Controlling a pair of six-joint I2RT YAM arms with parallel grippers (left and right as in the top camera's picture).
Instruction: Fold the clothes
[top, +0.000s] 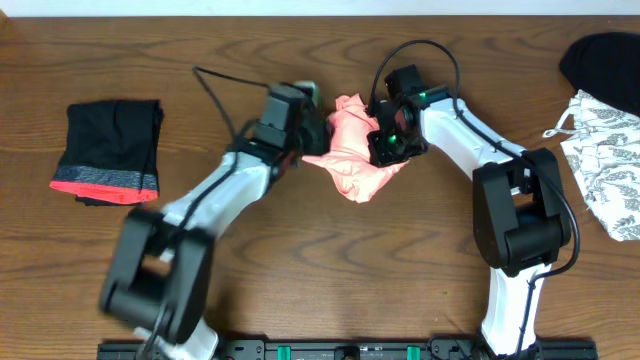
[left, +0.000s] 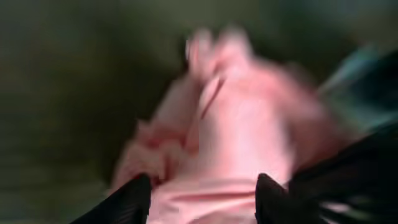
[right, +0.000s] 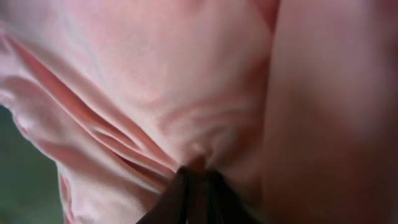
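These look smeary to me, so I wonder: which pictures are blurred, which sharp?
Overhead: evenly lit and sharp, except the left arm, smeared at its lower part. Left wrist: pink garment and background blurred, fingers fairly sharp. Right wrist: very close, the garment soft, right side out of focus.
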